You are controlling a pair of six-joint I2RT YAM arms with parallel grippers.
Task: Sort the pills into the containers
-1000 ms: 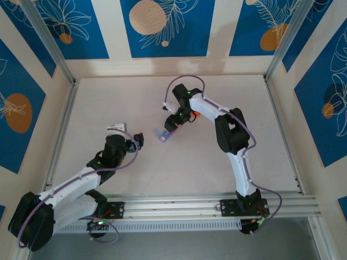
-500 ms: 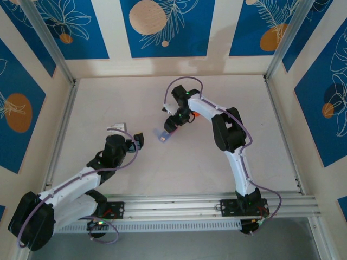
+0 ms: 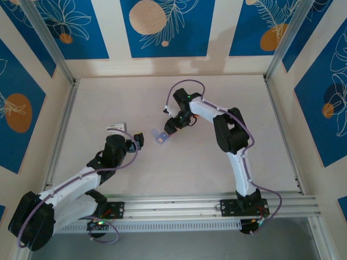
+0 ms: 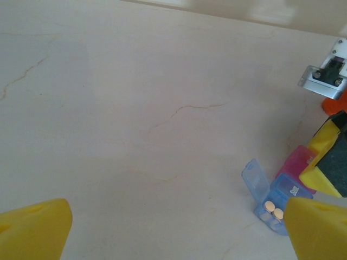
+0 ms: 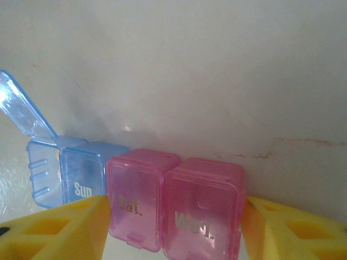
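The right end effector sits low over the pill-organiser strip, which lies flat on the desk directly between its yellow fingers. One finger stands just outside the Sat. box, the other just outside the Wed. box. This looks like a pinch across the pink end of the strip, probably to steady or shift it for filling. The jaws are part-way in, and I cannot tell whether they already press on the plastic or merely flank it.

Both pink boxes have their lids down, and nothing can be made out through the plastic. Past the finger on the Sat. side is the blue Sun box, also shut. Beyond it is the end blue box, with its lid flipped up. Two pale round pills rest in it (seen from the left wrist camera).

The left end effector is released, spread wide with nothing between its fingers. It hangs over bare desk with the strip just beside one fingertip, and I judge it is keeping clear of the other arm's work
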